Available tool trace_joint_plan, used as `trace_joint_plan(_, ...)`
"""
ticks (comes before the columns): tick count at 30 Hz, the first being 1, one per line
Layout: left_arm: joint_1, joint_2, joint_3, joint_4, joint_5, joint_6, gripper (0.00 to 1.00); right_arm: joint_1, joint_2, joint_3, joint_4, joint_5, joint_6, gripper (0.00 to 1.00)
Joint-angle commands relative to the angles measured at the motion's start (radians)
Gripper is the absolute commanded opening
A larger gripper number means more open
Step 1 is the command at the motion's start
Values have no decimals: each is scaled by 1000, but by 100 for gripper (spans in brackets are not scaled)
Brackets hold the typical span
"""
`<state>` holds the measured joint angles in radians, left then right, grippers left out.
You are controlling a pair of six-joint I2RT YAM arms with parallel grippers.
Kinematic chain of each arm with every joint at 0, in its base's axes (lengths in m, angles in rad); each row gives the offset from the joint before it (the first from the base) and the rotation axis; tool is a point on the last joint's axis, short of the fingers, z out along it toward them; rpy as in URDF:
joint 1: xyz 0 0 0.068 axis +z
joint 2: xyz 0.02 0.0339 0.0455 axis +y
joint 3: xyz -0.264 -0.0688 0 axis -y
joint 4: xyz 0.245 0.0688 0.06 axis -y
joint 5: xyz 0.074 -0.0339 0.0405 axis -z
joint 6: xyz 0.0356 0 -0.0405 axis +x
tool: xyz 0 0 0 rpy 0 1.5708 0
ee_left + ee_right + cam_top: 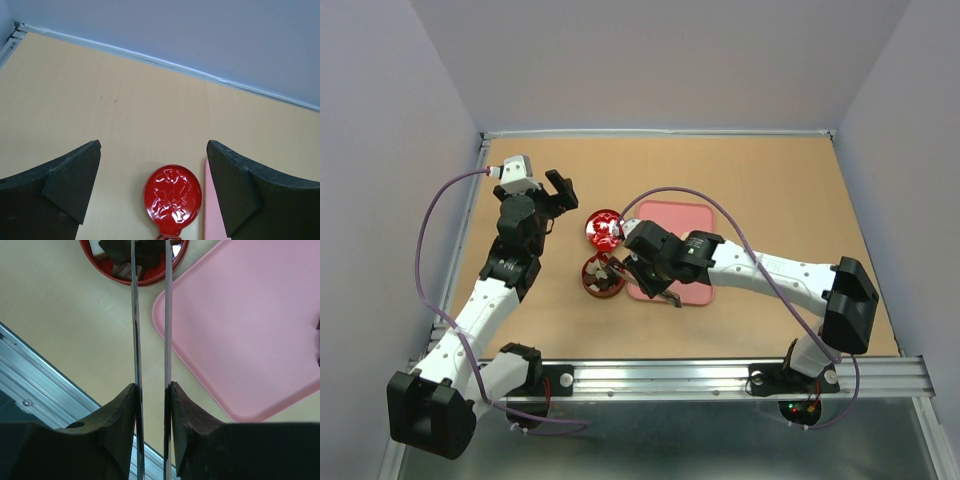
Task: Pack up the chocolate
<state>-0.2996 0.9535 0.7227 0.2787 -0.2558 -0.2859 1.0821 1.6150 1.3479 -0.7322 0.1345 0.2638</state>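
Seen from above, the right gripper [638, 268] is mostly buried under its own wrist, so its jaws do not show there. The right wrist view makes up for that. In it the fingers press from both sides on a pair of thin metal tweezers [165, 315]. The two blades run nearly parallel, a narrow gap between them, up toward the round red tin [155, 280]. The blade tips and the far part of the tin are cut off by the top edge, so I cannot tell whether a piece sits between the tips. A dark sliver [318, 345] at the right edge of that view, over the pink tray [250, 330], is too cropped to name.

The left gripper [558, 192] stands wide open and holds nothing, above the table [770, 180] to the left of the lid [604, 228]. Its own camera crops both fingers at the bottom edge.

The tin sits on the table just beside the tray's left edge, near its front corner. It holds the chocolate [116, 249] — dark brown and cream pieces heaped together, too crowded and too cropped to count. The lid, red and embossed, lies flat beyond the tin, also close to the tray's left edge. In the top view the right arm covers much of the tray — only its far part and near rim show.
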Motion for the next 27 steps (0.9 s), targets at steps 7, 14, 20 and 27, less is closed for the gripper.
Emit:
trace_joint_plan(7,-4,-4,53,37,-8,13,99,12,25,82,34,22,-32,41)
trace_joint_plan(14,-4,2,55,40,-7,14,99,12,29,114,36,54,-37,51)
trace_joint_plan(20,-4,-2,53,40,-10,14,99,12,-30,120,69,117,-31,52)
trace_joint_plan(27,-4,-5,53,39,-7,11,99,12,-133,86,131,192,-15,52)
